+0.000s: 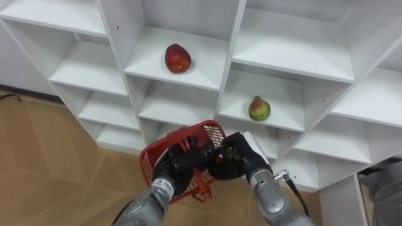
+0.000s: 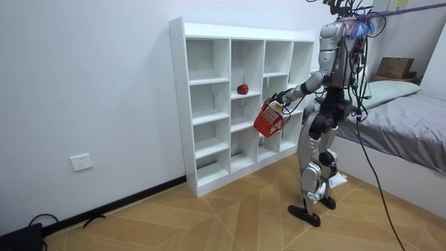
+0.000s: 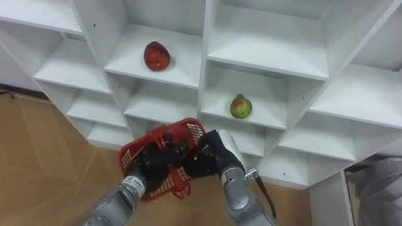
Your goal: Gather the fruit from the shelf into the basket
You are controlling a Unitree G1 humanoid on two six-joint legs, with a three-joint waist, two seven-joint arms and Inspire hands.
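— In front of the shelves (image 1: pixel 239 37), what's unclear?
— The right hand (image 1: pixel 231 157), pressed close against the basket (image 1: pixel 151 164): gripping or not, I cannot tell.
— The left hand (image 1: pixel 183 158)?
— Clamped on the basket's handle. The red fruit (image 1: pixel 178 58) lies left, the pear (image 1: pixel 259 109) right, one shelf lower. The room view adds a bed (image 2: pixel 411 132) behind the robot.

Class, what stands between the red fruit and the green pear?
A white upright shelf divider: the red fruit lies left of it, the green pear right of it, one shelf lower. Both eye views show it.
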